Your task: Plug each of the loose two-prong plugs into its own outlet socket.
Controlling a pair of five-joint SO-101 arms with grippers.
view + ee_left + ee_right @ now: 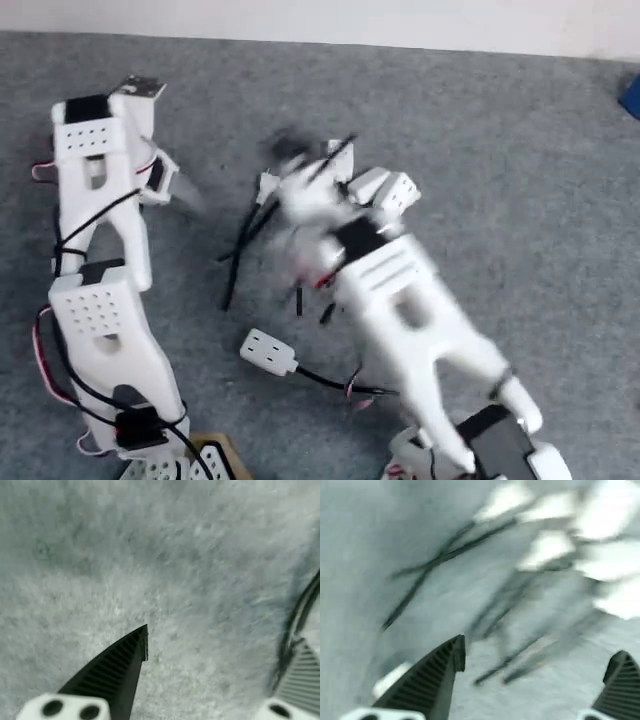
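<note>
Across the grey counter the high view shows a white outlet socket lying apart from the plugs, which the right wrist view places, blurred, just beyond the released right hand, while the left hand, likewise released, hangs over bare counter.

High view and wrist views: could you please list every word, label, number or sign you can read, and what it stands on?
None can be read.
The white outlet block shows only its socket slots, no print.
The white pieces and black cables ahead of the right arm are too blurred to show any marks.
</note>
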